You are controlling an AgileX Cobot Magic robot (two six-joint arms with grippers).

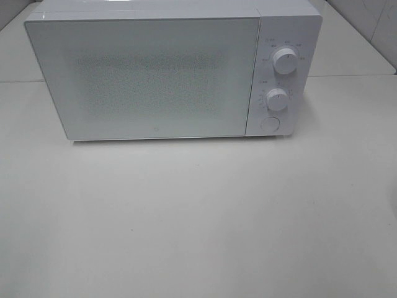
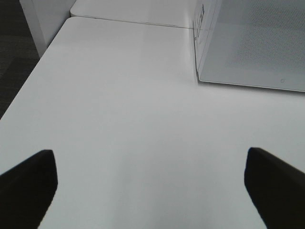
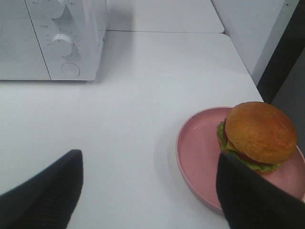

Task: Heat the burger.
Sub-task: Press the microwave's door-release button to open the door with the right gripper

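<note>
Tan-brown burger (image 3: 259, 132) sits bun-up (round) on pink dish (image 3: 200, 148); left claw (image 2: 150, 155), right claw (image 3: 147, 160) both wide.

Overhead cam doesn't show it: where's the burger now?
Only the right wrist view shows the burger: it sits on the pink plate on the white table, on the robot's right, off the microwave's knob side and near the table edge.

Light: bright, even, diffuse.
Shadows: soft and faint beside the microwave (image 3: 62, 43).
Sharpness: slightly soft; whites washed out.
</note>
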